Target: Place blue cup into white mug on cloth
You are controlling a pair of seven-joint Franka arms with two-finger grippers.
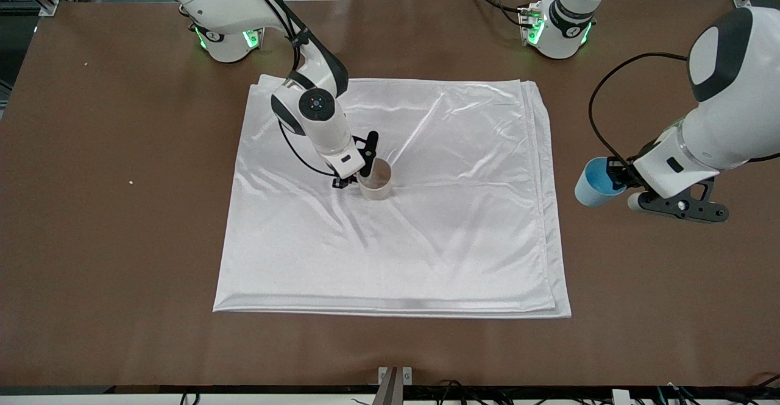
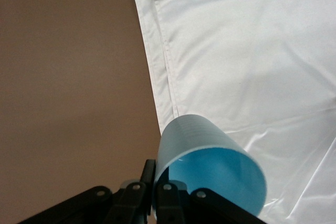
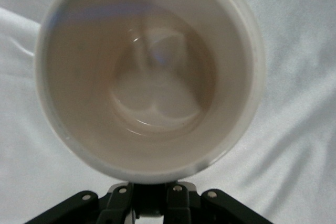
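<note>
The white cloth (image 1: 426,253) lies spread over the middle of the table. The white mug (image 1: 376,183) stands upright on it, mouth up, with a pale empty inside (image 3: 147,72). My right gripper (image 1: 355,178) is low beside the mug and shut on its dark handle (image 3: 150,196). My left gripper (image 1: 614,175) is shut on the rim of the blue cup (image 1: 592,184), one finger inside and one outside. The cup (image 2: 205,156) is tilted on its side in the air, over bare table just off the cloth's edge (image 2: 157,72) at the left arm's end.
The brown table (image 1: 122,240) surrounds the cloth on all sides. A small pale speck (image 1: 131,181) lies toward the right arm's end. Both arm bases (image 1: 228,42) stand along the table's edge farthest from the front camera.
</note>
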